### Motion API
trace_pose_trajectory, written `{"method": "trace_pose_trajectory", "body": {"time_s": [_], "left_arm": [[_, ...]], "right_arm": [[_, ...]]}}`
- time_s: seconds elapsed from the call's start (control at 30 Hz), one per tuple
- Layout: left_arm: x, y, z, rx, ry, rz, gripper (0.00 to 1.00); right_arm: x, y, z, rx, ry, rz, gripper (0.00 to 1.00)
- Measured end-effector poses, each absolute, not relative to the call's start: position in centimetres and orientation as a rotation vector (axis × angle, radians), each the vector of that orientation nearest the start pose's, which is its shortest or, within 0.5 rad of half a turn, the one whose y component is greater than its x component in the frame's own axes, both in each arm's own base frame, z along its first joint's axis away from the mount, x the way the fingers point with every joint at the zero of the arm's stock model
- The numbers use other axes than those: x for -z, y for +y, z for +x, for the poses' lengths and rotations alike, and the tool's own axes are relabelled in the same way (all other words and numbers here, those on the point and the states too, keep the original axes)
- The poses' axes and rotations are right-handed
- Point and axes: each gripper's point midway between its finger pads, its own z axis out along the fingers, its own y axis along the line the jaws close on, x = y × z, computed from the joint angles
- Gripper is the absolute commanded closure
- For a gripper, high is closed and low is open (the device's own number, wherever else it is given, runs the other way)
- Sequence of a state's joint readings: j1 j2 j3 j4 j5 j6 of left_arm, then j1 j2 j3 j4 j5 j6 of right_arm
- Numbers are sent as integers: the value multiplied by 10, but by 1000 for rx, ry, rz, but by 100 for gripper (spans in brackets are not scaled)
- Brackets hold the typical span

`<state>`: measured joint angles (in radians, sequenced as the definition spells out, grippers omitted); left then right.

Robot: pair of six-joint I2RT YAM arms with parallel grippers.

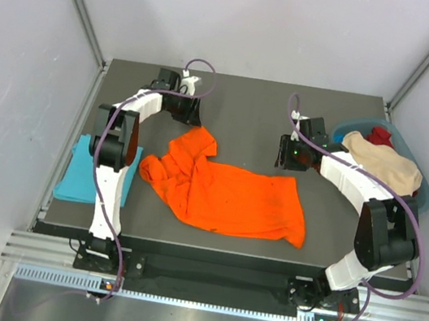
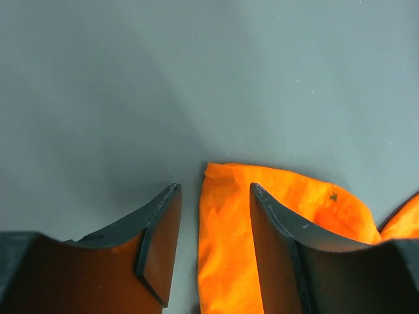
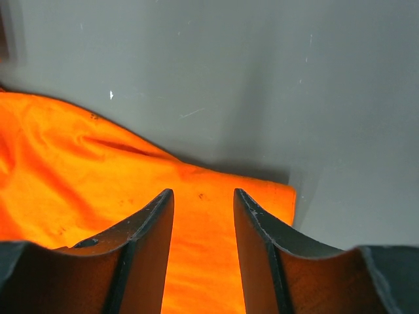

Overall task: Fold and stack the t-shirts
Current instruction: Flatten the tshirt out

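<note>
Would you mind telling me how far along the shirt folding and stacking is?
Done: the turquoise t-shirt looks folded at the left edge of the table. In hand: the left pincer and right pincer, both open, hover over the orange t-shirt, which lies rumpled. Left: folding it and stacking the two.

The orange t-shirt (image 1: pixel 225 195) is bright and plain; the turquoise t-shirt (image 1: pixel 76 174) is a light, plain blue; the desk (image 1: pixel 248 108) is dark grey; the basket (image 1: pixel 344 133) is blue; it holds a beige cloth (image 1: pixel 382 166) and a red cloth (image 1: pixel 381 136); the left arm (image 1: pixel 113 189) and the right arm (image 1: pixel 348 176) are white with black joints.
</note>
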<state>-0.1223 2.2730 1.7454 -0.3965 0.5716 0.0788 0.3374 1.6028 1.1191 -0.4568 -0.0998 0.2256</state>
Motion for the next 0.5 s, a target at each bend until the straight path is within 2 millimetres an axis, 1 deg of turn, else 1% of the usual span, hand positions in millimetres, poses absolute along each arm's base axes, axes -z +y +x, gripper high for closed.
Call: {"method": "trace_pose_trajectory", "body": {"time_s": [0.13, 0.17, 0.23, 0.3, 0.4, 0.5], "left_arm": [[-40, -157, 518, 728, 2381, 483, 51], [-40, -157, 518, 728, 2382, 482, 51], [-40, -157, 518, 731, 2383, 483, 51], [-40, -157, 517, 732, 2384, 484, 52], [-39, -159, 517, 723, 2387, 486, 54], [-39, -161, 517, 715, 2389, 490, 58]], "right_arm": [[-92, 153, 356, -351, 2535, -179, 56], [-92, 152, 357, -344, 2535, -163, 53], [-92, 146, 359, -304, 2534, -113, 51], [-91, 135, 364, -252, 2531, -36, 50], [-91, 110, 373, -167, 2516, 100, 50], [-85, 91, 379, -110, 2516, 190, 50]]}}
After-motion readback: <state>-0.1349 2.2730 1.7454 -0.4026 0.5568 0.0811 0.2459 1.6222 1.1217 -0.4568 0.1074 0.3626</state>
